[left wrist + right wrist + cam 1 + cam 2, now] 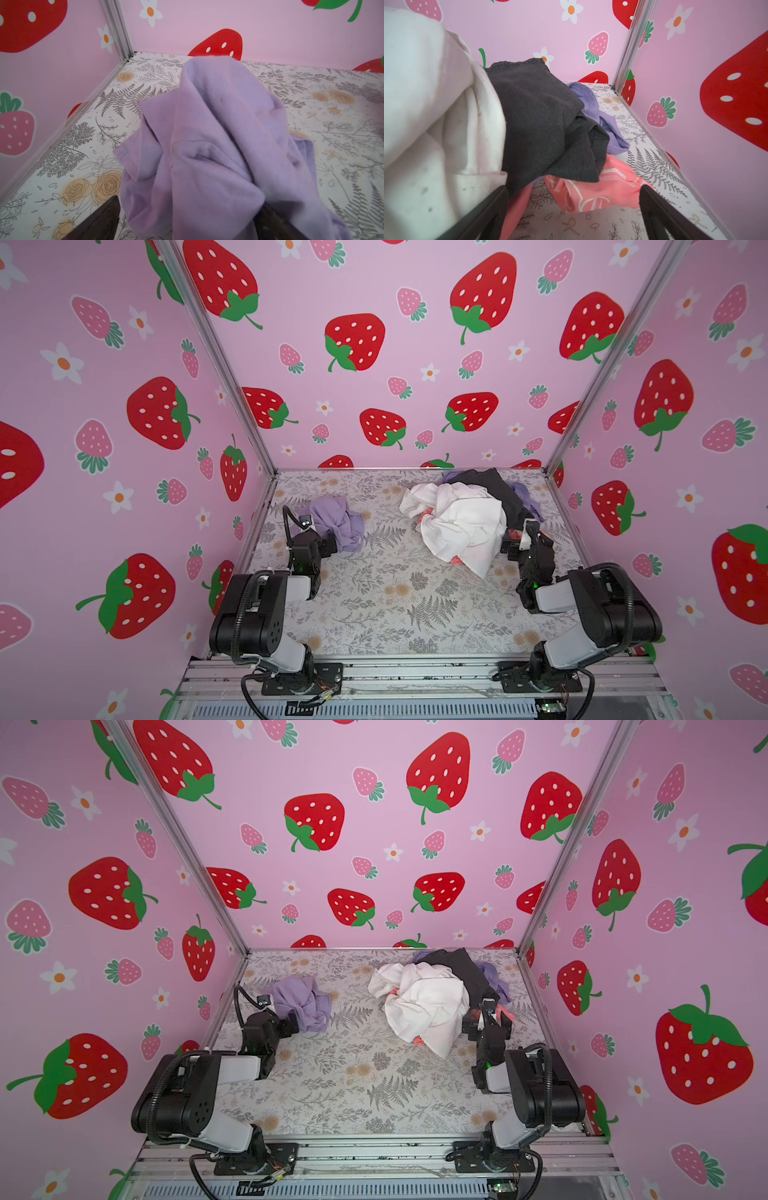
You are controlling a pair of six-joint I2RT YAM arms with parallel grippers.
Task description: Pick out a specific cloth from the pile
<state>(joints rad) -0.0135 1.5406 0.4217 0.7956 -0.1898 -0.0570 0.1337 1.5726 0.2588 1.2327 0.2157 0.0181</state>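
The lavender cloth (336,522) (303,1000) (218,135) lies crumpled on the table at the left, apart from the pile (461,518) (428,998). My left gripper (337,545) (293,1023) (190,204) is at the cloth's near edge, open, and the bunched fabric sits between its spread fingers. The pile at the back right holds a large white cloth (429,124), a black one (542,124), a coral-pink patterned one (591,193) and more purple fabric (589,104). My right gripper (534,531) (494,1011) (573,188) stands open at the pile's right side, its fingertips on either side of the coral-pink cloth.
The floral-print table (374,605) is boxed in by pink strawberry walls on the left, back and right, with metal posts (582,398) at the corners. Both arm bases (291,672) sit on a rail along the front edge.
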